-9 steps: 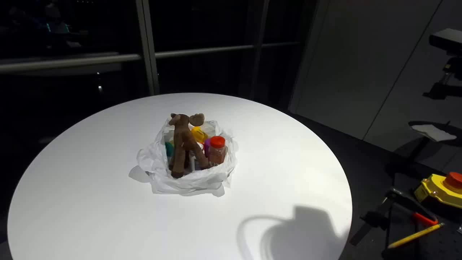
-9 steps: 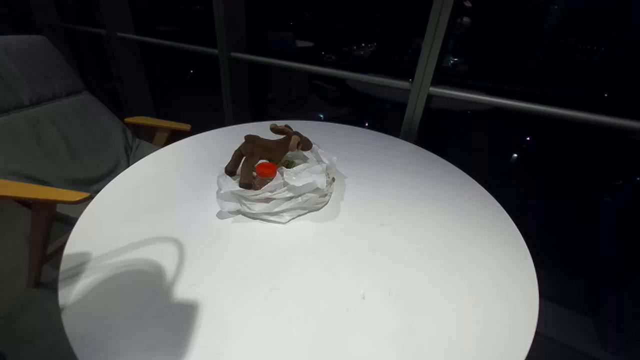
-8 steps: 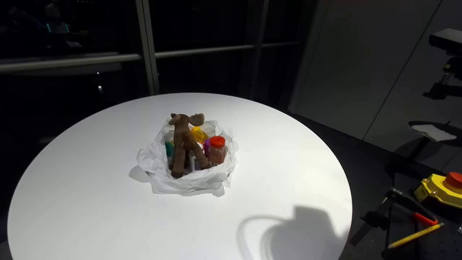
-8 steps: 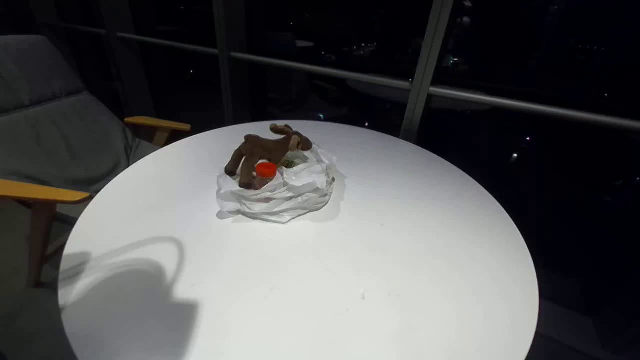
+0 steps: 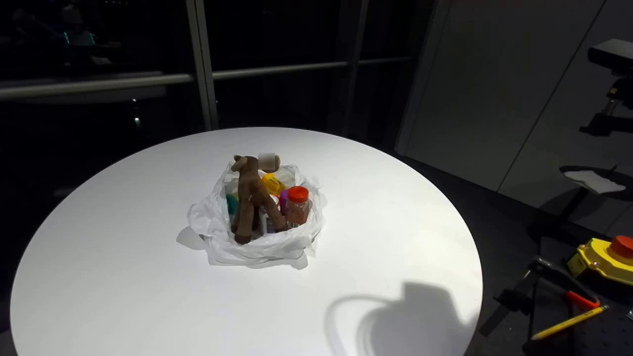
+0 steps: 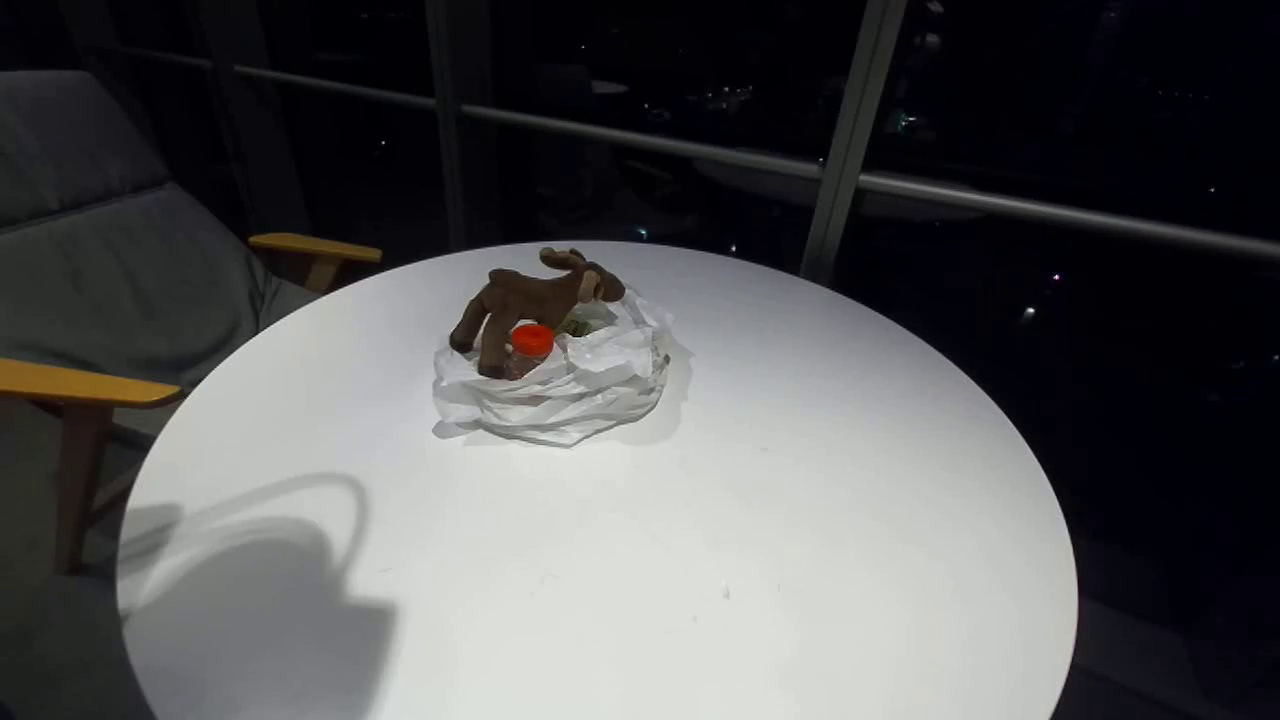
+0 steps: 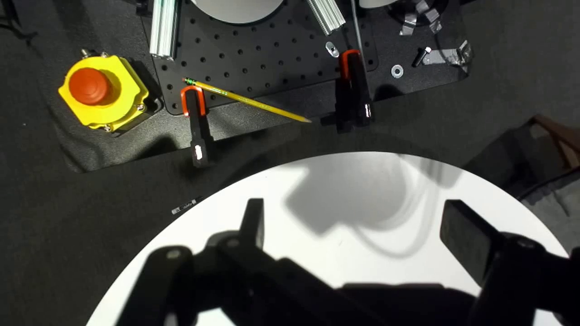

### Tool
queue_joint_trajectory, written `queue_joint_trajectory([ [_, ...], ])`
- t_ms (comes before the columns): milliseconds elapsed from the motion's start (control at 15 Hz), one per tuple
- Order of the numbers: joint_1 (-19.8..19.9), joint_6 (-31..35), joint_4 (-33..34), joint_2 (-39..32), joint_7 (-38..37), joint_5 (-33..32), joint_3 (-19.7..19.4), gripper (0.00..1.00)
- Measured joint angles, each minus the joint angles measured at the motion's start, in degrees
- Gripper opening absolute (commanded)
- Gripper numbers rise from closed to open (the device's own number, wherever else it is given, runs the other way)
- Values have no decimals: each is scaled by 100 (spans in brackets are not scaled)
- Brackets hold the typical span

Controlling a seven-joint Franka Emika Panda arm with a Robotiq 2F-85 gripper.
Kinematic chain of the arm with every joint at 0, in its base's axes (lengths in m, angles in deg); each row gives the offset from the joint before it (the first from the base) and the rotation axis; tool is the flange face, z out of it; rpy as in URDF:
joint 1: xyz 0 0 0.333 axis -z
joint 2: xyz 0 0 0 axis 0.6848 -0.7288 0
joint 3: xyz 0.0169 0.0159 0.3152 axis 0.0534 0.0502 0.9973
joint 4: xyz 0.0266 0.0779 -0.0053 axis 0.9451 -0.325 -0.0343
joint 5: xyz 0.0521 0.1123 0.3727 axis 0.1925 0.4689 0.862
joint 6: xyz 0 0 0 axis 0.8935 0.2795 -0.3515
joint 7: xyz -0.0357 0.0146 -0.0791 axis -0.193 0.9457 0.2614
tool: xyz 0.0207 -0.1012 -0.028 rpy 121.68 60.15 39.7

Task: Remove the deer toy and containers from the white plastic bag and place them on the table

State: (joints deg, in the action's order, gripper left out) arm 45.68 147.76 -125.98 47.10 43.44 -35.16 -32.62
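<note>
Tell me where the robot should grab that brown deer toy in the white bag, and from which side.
Probably grip the deer toy at mid-body, from above, the open gripper spanning its flanks. The torso looks narrow, and its back faces up above the white plastic bag, so little seems in the way. Lower down, the red-lidded jar sits close beside a hind leg.

The round white table (image 5: pixel 123 291) carries a crinkled white plastic bag (image 5: pixel 257 251)

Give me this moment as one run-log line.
white plastic bag: on table | deer toy: in bag, poking out | visible containers: in bag | gripper: open, holding nothing
</note>
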Motion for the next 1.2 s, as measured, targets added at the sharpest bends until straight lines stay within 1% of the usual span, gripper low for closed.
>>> queue_joint_trajectory([
  [267,0,1,-10,-38,0,0,34,100],
  [400,-15,84,-18,-196,-30,3,164,100],
  [467,-37,208,-26,-342,-125,27,291,100],
  [600,-140,572,-36,-808,-519,209,657,100],
  [667,-217,858,-32,-1112,-791,303,882,100],
  [933,-641,2030,161,-2267,-2151,520,1831,100],
  [1067,-826,2700,431,-2848,-2899,478,2254,100],
  [1200,-880,3320,810,-3485,-3501,69,2436,100],
])
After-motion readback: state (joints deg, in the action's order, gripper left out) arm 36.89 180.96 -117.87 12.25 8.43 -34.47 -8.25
